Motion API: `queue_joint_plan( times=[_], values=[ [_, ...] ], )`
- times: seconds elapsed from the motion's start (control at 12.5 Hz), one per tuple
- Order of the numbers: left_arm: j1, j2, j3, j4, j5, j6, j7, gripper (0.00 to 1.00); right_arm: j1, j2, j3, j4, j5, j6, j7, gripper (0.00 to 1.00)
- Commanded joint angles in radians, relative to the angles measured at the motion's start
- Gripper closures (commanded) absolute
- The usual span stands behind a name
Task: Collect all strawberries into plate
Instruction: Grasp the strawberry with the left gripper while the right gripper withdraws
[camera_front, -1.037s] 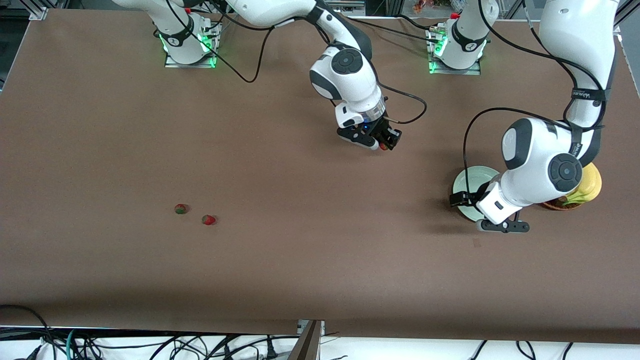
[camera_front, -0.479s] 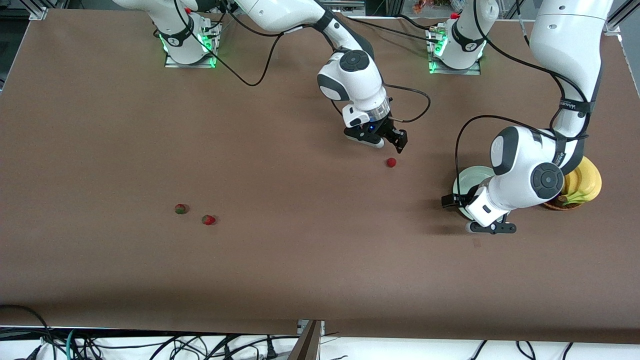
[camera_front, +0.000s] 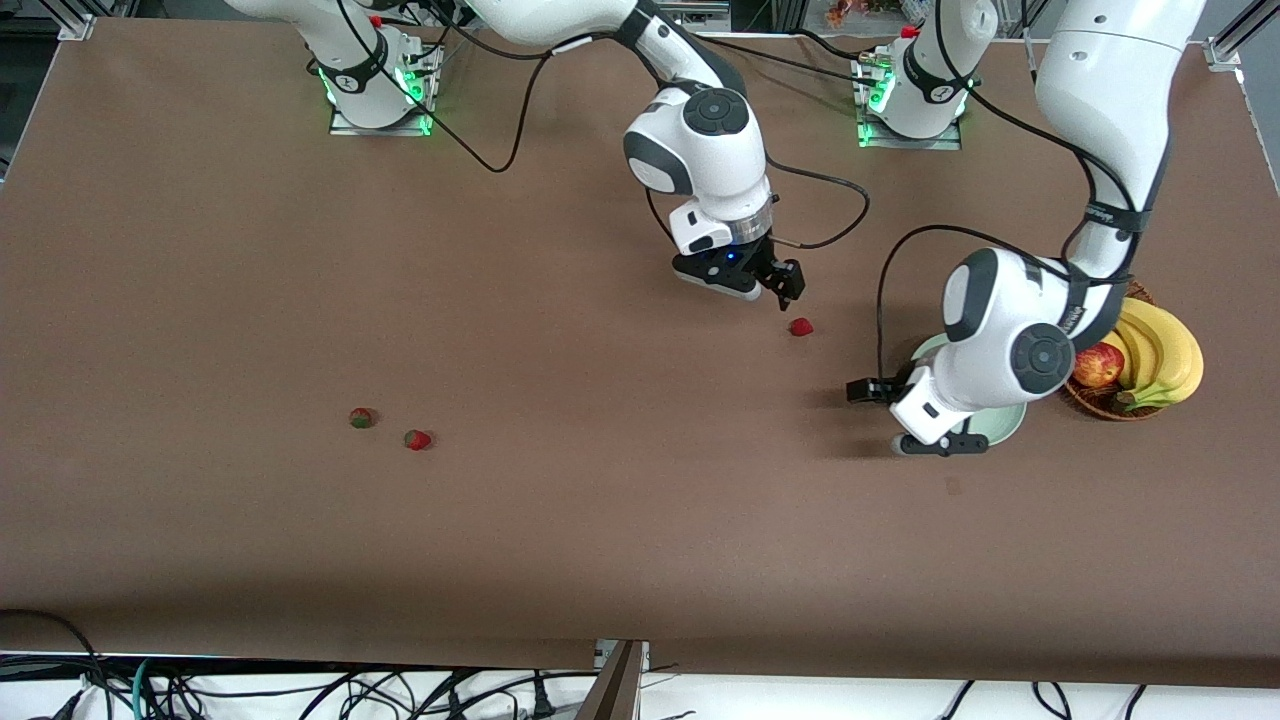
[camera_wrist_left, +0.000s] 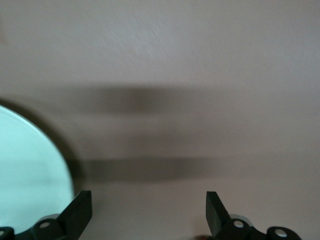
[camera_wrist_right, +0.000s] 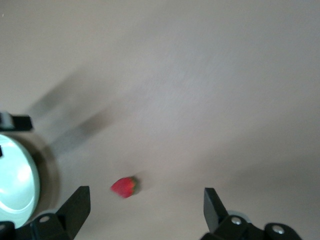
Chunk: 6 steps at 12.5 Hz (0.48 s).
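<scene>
One strawberry (camera_front: 800, 326) lies on the brown table, apart from the plate, just under my right gripper (camera_front: 785, 283), which is open and empty above it. In the right wrist view the strawberry (camera_wrist_right: 124, 187) lies between my open right gripper's (camera_wrist_right: 146, 197) jaws, nearer one of them. Two more strawberries (camera_front: 361, 417) (camera_front: 417, 439) lie close together toward the right arm's end. The mint-green plate (camera_front: 1003, 422) is mostly hidden under the left arm. My left gripper (camera_front: 885, 405) is open and empty over bare table beside the plate's rim (camera_wrist_left: 30, 165).
A wicker basket (camera_front: 1105, 402) with bananas (camera_front: 1160, 355) and a red-yellow apple (camera_front: 1097, 365) stands beside the plate at the left arm's end. The plate's edge also shows in the right wrist view (camera_wrist_right: 15, 185).
My right gripper opened and let go of the strawberry, which dropped to the table and rolled a little toward the plate. The left arm shifted toward the right arm's end, uncovering the apple.
</scene>
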Motion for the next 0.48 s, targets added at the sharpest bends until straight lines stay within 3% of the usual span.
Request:
queue_joint_plan(
  times=[0.0,0.24,0.4],
  values=[
    [-0.004,-0.053,-0.039,-0.144,-0.001,0.116,-0.101,0.00,-0.077,-0.107,0.016,-0.023,0.003,-0.190,-0.162,0.00],
    [-0.006,-0.087,-0.100,-0.255,0.000,0.170,-0.181,0.00,-0.170,-0.195,0.006,-0.055,0.127,-0.381,-0.453,0.00],
    [-0.007,-0.107,-0.113,-0.324,0.000,0.212,-0.197,0.00,-0.231,-0.248,-0.010,-0.092,0.137,-0.465,-0.610,0.00]
  ],
)
